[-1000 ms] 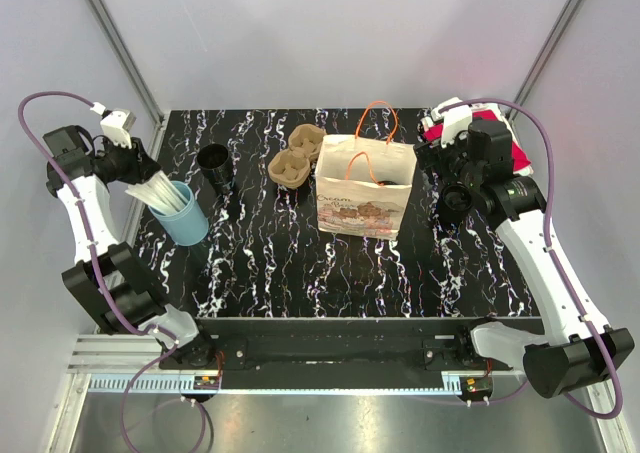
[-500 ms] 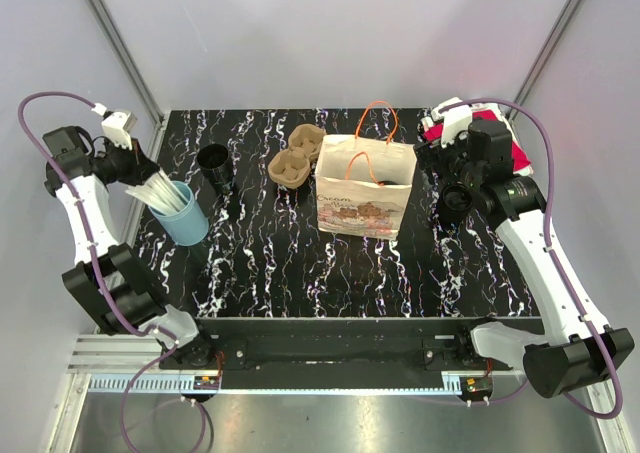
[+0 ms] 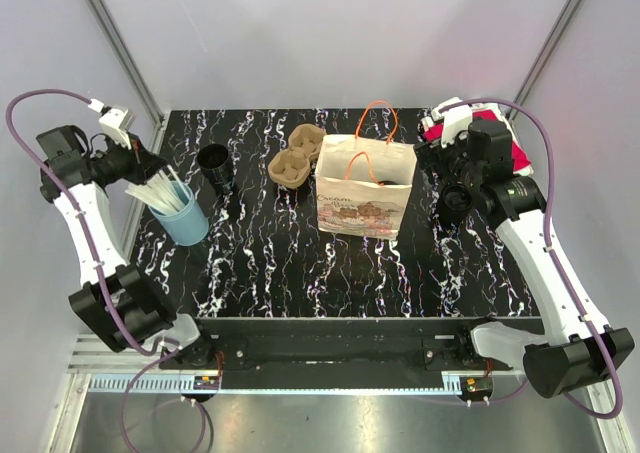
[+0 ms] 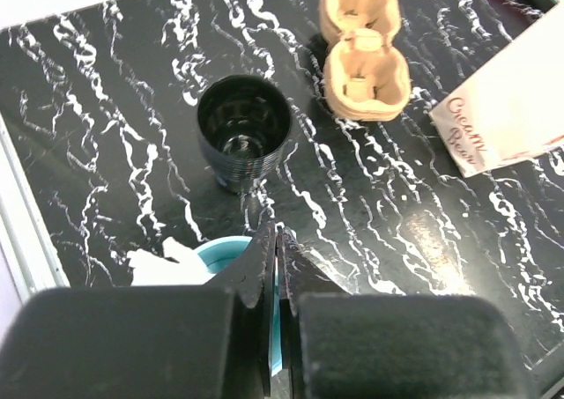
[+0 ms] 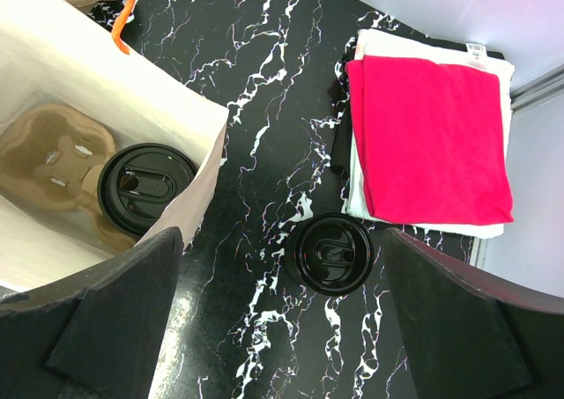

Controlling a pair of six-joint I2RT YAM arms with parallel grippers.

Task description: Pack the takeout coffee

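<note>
On the black marbled counter, a blue cup of white wrapped sticks stands at the left of the overhead frame. The left tool is just above it, fingers pressed together; whether a stick is pinched between them cannot be told. At centre a white paper bag with orange handles stands upright, holding a cardboard carrier with one lidded black coffee cup seated in it. The right tool hovers just right of the bag, jaws spread wide, over a second lidded cup on the counter. Farther back, an open black cup and a spare carrier sit left of the bag, and a folded pink cloth lies at upper right.
</note>
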